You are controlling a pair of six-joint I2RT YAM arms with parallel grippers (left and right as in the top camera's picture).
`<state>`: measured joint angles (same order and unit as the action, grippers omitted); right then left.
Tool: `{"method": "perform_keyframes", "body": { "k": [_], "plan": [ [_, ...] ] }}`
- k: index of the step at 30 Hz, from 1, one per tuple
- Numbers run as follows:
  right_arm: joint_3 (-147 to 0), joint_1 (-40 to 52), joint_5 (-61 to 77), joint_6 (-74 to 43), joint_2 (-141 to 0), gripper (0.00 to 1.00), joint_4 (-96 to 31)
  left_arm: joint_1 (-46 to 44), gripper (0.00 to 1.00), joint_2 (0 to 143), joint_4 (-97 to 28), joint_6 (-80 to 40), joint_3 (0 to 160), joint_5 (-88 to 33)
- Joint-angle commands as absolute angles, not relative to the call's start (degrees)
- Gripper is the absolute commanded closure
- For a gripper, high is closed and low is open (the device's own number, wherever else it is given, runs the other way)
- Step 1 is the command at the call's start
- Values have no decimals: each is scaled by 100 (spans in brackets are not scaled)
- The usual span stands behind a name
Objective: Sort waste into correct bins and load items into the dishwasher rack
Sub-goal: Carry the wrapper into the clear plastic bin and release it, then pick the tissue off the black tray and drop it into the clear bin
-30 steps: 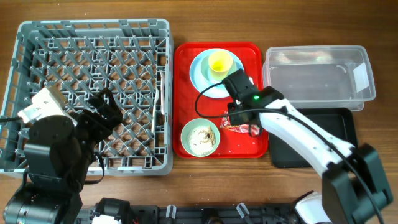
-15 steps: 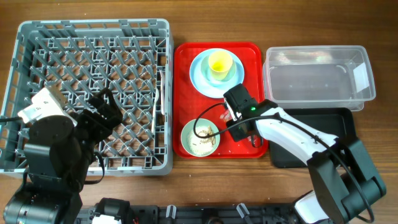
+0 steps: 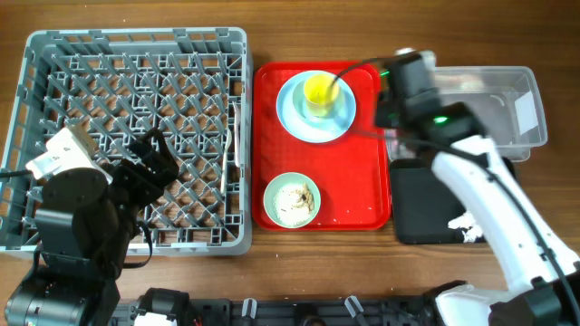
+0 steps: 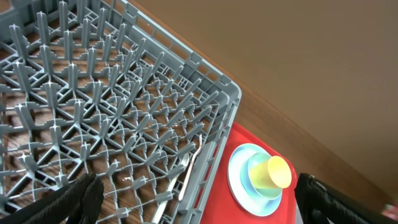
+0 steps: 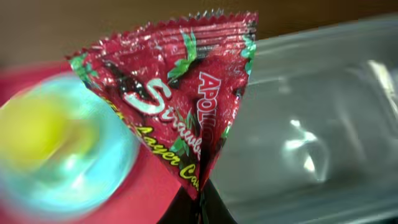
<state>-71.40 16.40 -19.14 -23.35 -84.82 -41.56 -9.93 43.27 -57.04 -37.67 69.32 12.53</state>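
The right tool [image 5: 200, 204] pinches the wrapper [image 5: 174, 93] by one corner over the tub's [image 5: 311, 124] rim, likely to drop it inside

The left arm [image 3: 77, 213] is bulky, matte-black rounded joints, with a white block [image 3: 54, 154] on its far left side. The left gripper [image 4: 199, 183] has broad black fingers [image 4: 78, 199]. The right arm [image 3: 494, 204] has white shells, a black wrist housing [image 3: 410, 86] with a green light [image 3: 441, 118], and a thin black cable [image 3: 355, 67].
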Motion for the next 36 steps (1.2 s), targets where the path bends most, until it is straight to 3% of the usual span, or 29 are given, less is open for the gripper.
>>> {"method": "perform_keyframes", "body": {
  "k": [1, 5, 6, 7, 12, 15, 17, 18, 24, 26, 32, 33, 36],
  "plan": [
    [-6845, 768, -1813, -3164, -9035, 96, -3616, -952, 0, 4318, -5690, -3820, 6976, 1288],
    [-6785, 71, -722, -3166, -9795, 92, -3011, -952, 0, 4318, -5690, -3820, 6976, 1288],
    [-6785, -47, -395, -3168, -9933, 72, -2932, -952, 0, 4318, -5690, -3820, 6976, 1288],
    [-6788, -150, -89, -3146, -9970, 61, -2895, -952, 0, 4318, -5690, -3820, 6976, 1288],
    [-7111, -497, 554, -3151, -9244, 45, -3173, -952, 0, 4318, -5690, -3820, 6976, 1288],
    [-7129, -532, 445, -3144, -8226, 12, -3299, -952, 0, 4318, -5690, -3820, 6976, 1288],
    [-7129, -532, 172, -3133, -7526, 8, -3673, -952, 0, 4318, -5690, -3820, 6976, 1288],
    [-7126, -532, -113, -3153, -7142, 0, -4082, -952, 0, 4318, -5690, -3820, 6976, 1288],
    [-6836, -534, -1420, -3767, -6230, 0, -6082, -952, 0, 4318, -5690, -3820, 6976, 1288],
    [-6442, -534, -1466, -3981, -6224, 14, -6230, -952, 0, 4318, -5690, -3820, 6976, 1288],
    [-4768, -534, -2204, -6130, -6230, 30, -5789, -952, 0, 4318, -5690, -3820, 6976, 1288],
    [-4560, -534, -2246, -6316, -6228, 37, -5640, -952, 0, 4318, -5690, -3820, 6976, 1291],
    [-4045, -539, -2665, -6722, -6246, 72, -5253, -952, 0, 4318, -5690, -3820, 6976, 1288]
  ]
}}
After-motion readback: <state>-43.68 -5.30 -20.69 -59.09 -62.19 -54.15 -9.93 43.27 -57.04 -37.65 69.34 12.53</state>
